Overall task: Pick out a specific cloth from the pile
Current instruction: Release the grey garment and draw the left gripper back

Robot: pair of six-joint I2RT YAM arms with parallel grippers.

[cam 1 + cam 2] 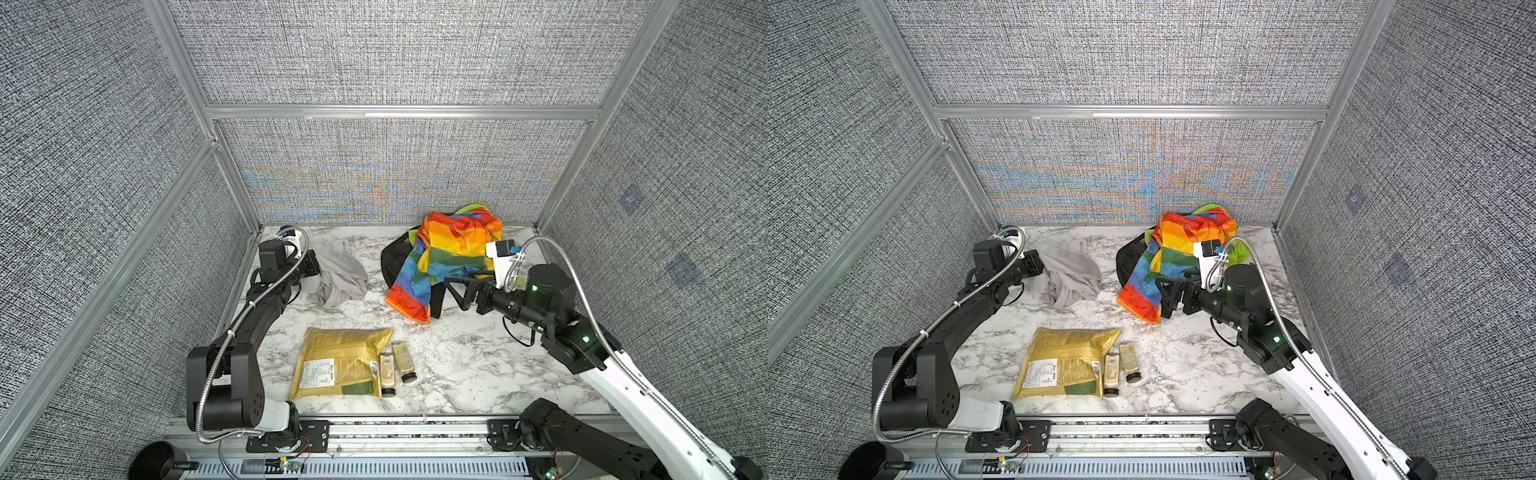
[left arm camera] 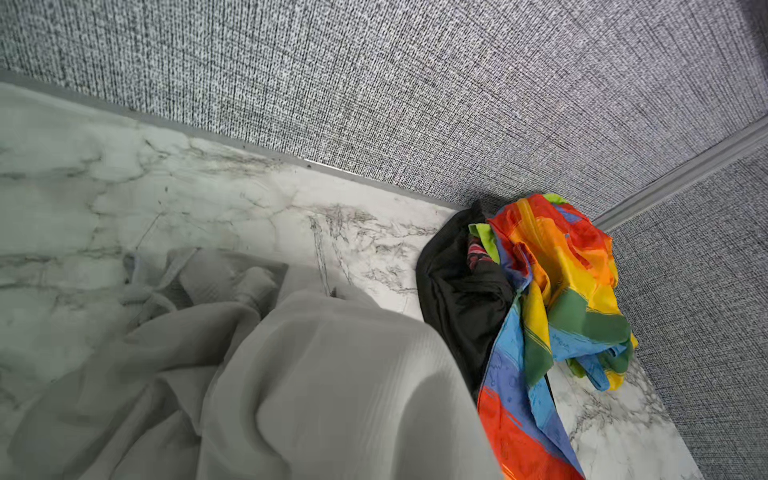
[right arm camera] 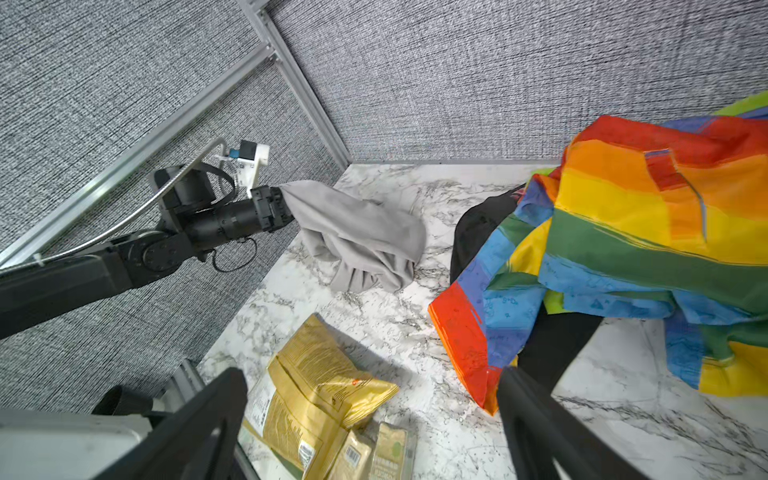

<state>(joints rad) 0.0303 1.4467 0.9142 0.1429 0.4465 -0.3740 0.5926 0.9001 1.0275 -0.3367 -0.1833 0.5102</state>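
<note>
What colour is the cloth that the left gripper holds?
Plain light grey, without pattern; the cloth shows best in the right wrist view.

Down at my near edge a yellow bag point(image 1: 343, 361) lies flat on the marble tabletop point(image 1: 457, 365), a beige bottle point(image 1: 387, 372) right against its side, an olive bottle point(image 1: 403, 357) just beside that, both black-capped, grey woven walls point(image 1: 395, 54) all round.

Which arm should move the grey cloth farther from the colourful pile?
Left. The left end effector is shut on the grey cloth, which sits apart from the pile. The right end effector stands open and empty beside the rainbow-striped cloth, so it would likely need to reach across first.
</note>
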